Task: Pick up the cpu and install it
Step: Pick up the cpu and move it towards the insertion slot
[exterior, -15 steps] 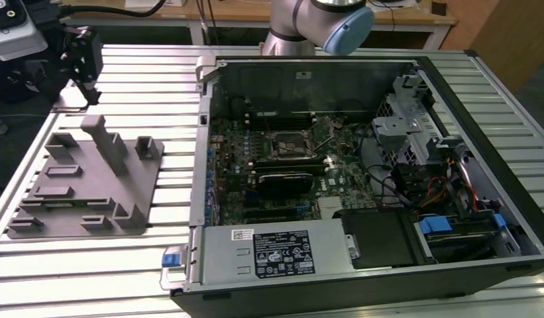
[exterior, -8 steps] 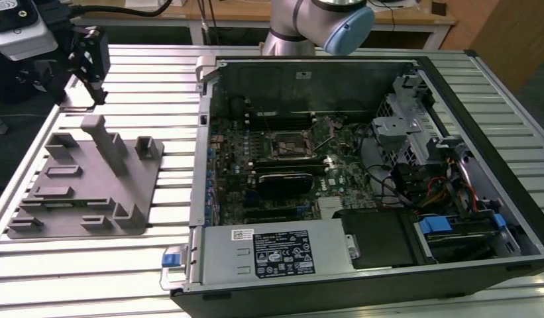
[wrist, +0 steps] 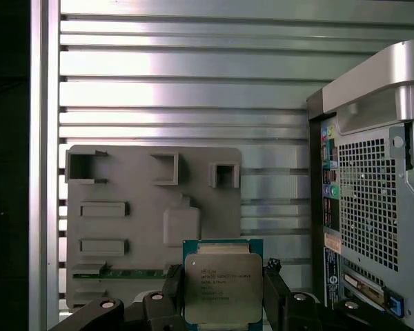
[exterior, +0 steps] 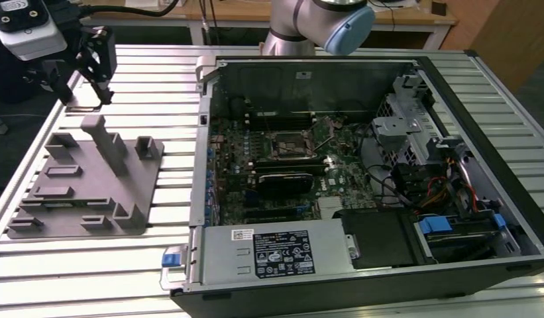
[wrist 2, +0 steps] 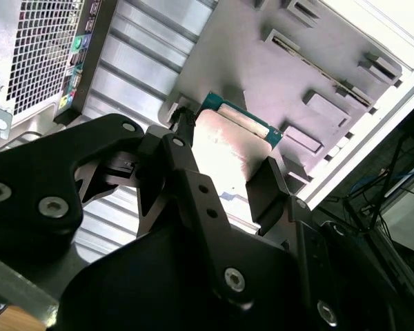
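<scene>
- The gripper point(wrist: 223, 298) is about half open on the cpu point(wrist: 223, 288). One black finger presses on each side of it.
- In the second wrist view the cpu point(wrist 2: 238, 138) sits between the fingers point(wrist 2: 183, 141), with its flat side tipped toward the grey plate point(wrist 2: 276, 62).
- In the exterior view the gripper point(exterior: 84, 99) hangs in the air at the exterior view's far left. It is above the far end of the grey plate point(exterior: 86, 199) and does not touch it.
- So the pick-up part looks done: the cpu is off the plate and in the grip.
- The install part is not done. The black square socket point(exterior: 289, 146) is in the middle of the green board, inside the open computer case point(exterior: 484, 119), and it looks empty.
- The cpu and the socket are well apart. The case's left wall point(exterior: 201, 132) stands between them.
- The air above the case is open, so there is room to go over the wall.
- Near the socket it is tighter. Wires point(exterior: 404, 185) and metal parts sit to its right, and a black block point(exterior: 285, 180) sits just on its near side.
- Tall grey posts point(exterior: 104, 142) stick up from the plate under the gripper. A low move could bump them.
- The slatted table point(exterior: 104, 278) runs under both the plate and the case.
</scene>
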Available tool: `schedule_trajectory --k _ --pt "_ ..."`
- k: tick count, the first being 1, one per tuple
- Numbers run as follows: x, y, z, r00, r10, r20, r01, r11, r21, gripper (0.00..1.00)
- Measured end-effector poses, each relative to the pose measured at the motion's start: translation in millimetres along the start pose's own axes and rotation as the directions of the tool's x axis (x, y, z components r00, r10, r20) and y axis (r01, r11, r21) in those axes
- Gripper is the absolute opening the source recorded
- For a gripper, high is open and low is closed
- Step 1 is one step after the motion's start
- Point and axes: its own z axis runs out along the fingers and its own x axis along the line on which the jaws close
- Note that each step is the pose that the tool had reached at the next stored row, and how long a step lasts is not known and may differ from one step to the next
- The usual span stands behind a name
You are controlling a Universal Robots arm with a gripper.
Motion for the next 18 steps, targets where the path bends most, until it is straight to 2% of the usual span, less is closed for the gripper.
schedule_trajectory --k 18 --pt "-17.9 0.8 0.9 1.0000 0.000 0.0000 0.000 1.0000 0.0000 0.55"
